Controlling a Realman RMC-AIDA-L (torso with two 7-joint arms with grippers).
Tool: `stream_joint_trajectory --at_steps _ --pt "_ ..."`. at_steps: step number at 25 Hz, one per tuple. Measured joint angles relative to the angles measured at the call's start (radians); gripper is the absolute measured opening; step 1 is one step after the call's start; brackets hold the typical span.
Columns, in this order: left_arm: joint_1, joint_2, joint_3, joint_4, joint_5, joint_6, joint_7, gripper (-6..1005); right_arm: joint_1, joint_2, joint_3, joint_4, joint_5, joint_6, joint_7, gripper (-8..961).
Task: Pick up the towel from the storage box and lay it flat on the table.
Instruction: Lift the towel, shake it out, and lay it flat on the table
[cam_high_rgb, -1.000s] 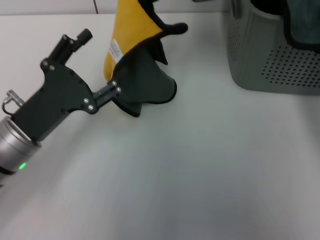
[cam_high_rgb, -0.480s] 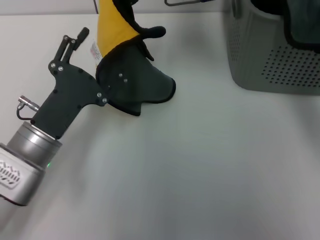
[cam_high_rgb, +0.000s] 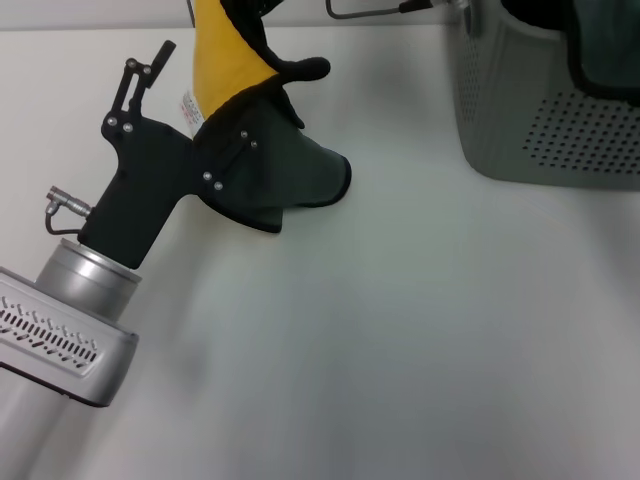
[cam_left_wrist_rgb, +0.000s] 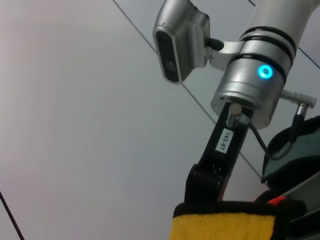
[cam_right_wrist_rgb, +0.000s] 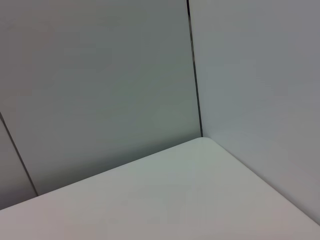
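Hanging half in the air and half on the table, the towel is draping in soft folds, its yellow reverse showing up top and the dark grey-green face pooling on the white surface below. It is already out of the storage box, which is sitting well apart at the far right with a dark grey-teal cloth hanging over its rim.

The left gripper is working right at the towel's near edge. One finger is pressing on the dark face and the other is pointing away toward the far side, so the fingers are looking spread apart, not yet pinched on fabric.

The right gripper is showing in the left wrist view, just above the yellow hem and black piping. The towel's top is being held up from that side, but whether those fingers are clamped on it I cannot tell; the tips are hidden behind the cloth.

My read: this cloth is light and limp, so it is going to sag and fold wherever it is unsupported. The piped edge near a corner is looking like the best place to pinch, giving firmer purchase than the plush middle. Two corners held apart should be letting it spread flat.
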Motion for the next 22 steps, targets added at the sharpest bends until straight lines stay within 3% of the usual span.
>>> stream_joint_trajectory --at_steps 8,13,19,22 --pt "0.0 0.0 -0.001 -0.007 0.036 0.049 0.007 792 -0.004 0.0 -0.001 0.014 -0.001 0.003 -0.007 0" --pt "0.0 0.0 -0.002 -0.009 0.037 0.103 0.001 581 -0.001 0.0 -0.001 0.024 0.001 0.001 -0.016 0" --pt "-0.003 0.0 -0.002 -0.01 0.034 0.115 -0.015 445 -0.003 0.0 -0.007 0.025 0.001 -0.003 -0.019 0" --pt "-0.004 0.0 -0.002 -0.005 0.03 0.111 -0.047 449 -0.003 0.0 -0.012 0.025 0.002 -0.007 -0.026 0"
